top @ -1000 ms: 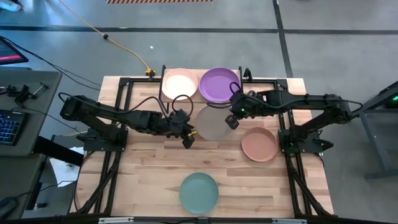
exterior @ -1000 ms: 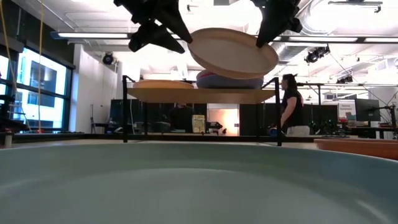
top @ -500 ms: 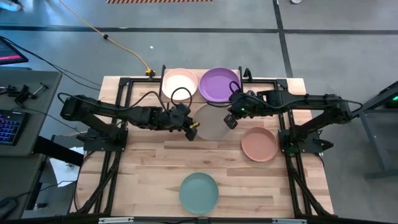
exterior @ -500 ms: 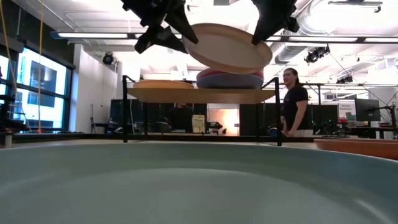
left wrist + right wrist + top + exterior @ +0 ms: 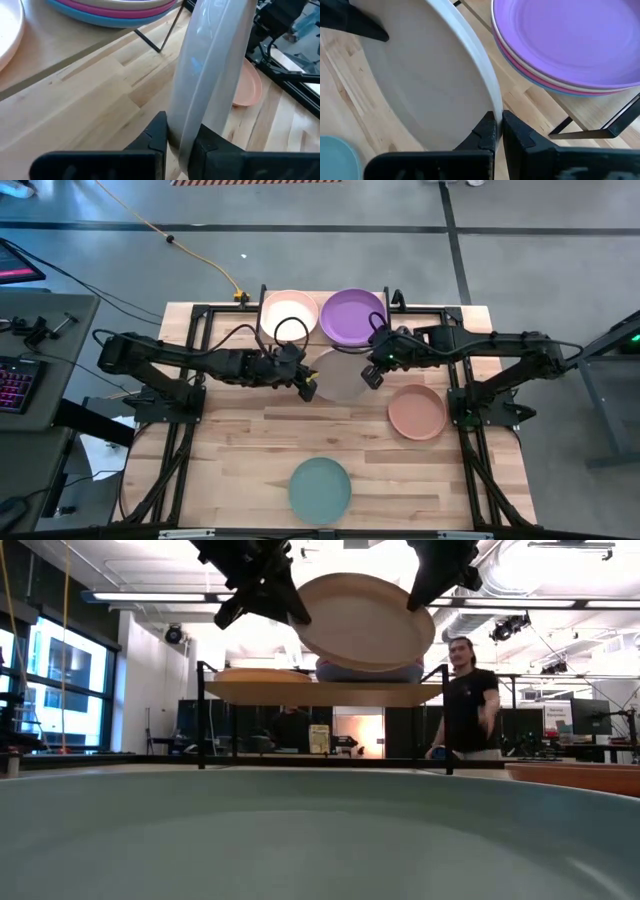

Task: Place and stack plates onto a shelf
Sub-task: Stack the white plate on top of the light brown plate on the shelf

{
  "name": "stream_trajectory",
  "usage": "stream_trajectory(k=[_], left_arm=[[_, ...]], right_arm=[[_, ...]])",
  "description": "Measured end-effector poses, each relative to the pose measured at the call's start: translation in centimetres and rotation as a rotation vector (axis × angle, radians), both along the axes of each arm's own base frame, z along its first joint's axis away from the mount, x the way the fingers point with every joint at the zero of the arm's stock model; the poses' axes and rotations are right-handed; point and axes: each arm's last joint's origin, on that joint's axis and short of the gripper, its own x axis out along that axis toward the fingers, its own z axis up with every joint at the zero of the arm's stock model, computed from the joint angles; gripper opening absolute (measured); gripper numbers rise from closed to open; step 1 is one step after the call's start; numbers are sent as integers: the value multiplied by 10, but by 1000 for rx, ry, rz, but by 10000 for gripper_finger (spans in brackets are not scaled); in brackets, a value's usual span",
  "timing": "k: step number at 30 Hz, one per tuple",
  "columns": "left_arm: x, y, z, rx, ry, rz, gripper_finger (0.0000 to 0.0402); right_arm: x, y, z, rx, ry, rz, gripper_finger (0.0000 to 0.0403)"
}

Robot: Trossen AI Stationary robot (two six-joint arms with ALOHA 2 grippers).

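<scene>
The beige plate (image 5: 341,374) hangs in the air just in front of the shelf (image 5: 320,692), near its purple-topped stack (image 5: 352,315). The left claw (image 5: 307,388) pinches its left rim, the right claw (image 5: 372,376) its right rim. It looks stiff, light and smooth, so opposite rim grips seem sound, though slippery.

Both arms matte black, slender jointed links on black frame mounts. Loose black cable loops above left arm (image 5: 200,365). Right arm (image 5: 500,345) shows small green light near wrist. Fingers (image 5: 485,131) black, wedge-shaped.
</scene>
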Motion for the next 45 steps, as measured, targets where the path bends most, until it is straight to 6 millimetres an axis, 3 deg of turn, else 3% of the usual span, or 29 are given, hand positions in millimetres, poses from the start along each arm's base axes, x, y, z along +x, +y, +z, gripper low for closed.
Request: stream_trajectory(k=[18, 31, 39, 45], left_arm=[[1, -1, 0, -1, -4, -18, 22], [1, -2, 1, -7, 0, -45, 18], [0, -1, 2, -30, 1, -57, 17], [-14, 11, 14, -28, 3, -38, 17]], right_arm=[[0, 0, 0, -1, -1, 0, 1], [5, 1, 3, 65, -63, 56, 101], [-2, -6, 10, 85, -92, 60, 110], [-19, -7, 27, 92, -170, 42, 110]])
